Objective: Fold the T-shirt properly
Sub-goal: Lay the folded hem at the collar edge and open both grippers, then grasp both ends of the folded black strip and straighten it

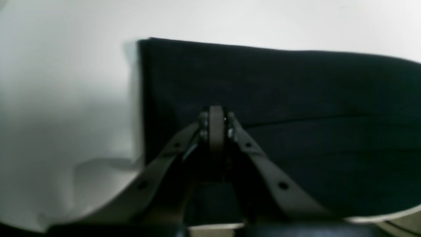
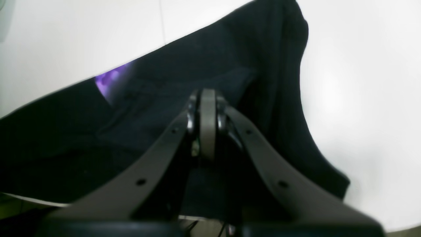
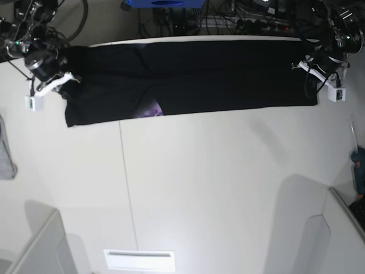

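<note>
The black T-shirt (image 3: 217,80) lies as a long flat strip along the table's far edge, with a purple patch (image 3: 151,110) peeking out at its near edge. My left gripper (image 3: 307,64) sits over the strip's right end. In its wrist view the left gripper (image 1: 216,110) is shut, tips together above the T-shirt (image 1: 296,98) near a square corner. My right gripper (image 3: 69,78) is at the strip's left end. The right gripper (image 2: 207,93) is also shut, tips over rumpled T-shirt cloth (image 2: 158,82). Whether either pinches cloth does not show.
A small grey cloth (image 3: 4,154) lies at the table's left edge. A white flat slab (image 3: 140,260) rests near the front edge. Grey boxes (image 3: 37,245) stand at both front corners, and a blue tool (image 3: 359,165) lies at the right edge. Cables crowd behind the table.
</note>
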Robot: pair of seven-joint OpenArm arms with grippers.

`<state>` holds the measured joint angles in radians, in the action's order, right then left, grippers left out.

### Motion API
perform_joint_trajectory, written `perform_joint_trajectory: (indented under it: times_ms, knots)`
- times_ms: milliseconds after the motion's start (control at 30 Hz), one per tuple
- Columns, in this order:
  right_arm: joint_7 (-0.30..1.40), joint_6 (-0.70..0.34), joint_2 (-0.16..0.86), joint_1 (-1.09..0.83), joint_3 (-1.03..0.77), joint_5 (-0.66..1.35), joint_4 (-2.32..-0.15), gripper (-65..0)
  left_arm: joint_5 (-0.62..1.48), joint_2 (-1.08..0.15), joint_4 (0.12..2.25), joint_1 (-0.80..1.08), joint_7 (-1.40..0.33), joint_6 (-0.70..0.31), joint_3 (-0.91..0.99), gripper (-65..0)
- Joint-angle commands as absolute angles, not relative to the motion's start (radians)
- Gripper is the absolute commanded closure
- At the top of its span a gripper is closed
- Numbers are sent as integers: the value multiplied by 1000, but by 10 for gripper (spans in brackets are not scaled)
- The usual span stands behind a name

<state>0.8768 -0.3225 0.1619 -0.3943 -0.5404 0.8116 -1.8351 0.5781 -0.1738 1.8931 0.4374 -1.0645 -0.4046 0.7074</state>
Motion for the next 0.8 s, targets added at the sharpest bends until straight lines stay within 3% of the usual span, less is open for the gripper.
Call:
perform_joint_trajectory:
  times_ms: [0, 300, 467, 767]
  knots:
    - [862, -331, 173, -383, -530, 828, -1825, 0, 564, -176, 1905, 433, -1056, -409, 713, 0]
    - [782, -331, 157, -318, -483, 567, -1621, 0, 444, -163, 1728, 381, -1007, -412, 661, 0]
    - [733, -331, 157, -318, -478, 550, -1567, 0, 394, -165, 1656, 374, -923, -410, 593, 0]
    - [716, -321, 154, -223, -486, 547, -1515, 0, 328, -163, 1606, 255, -931, -409, 579, 0]
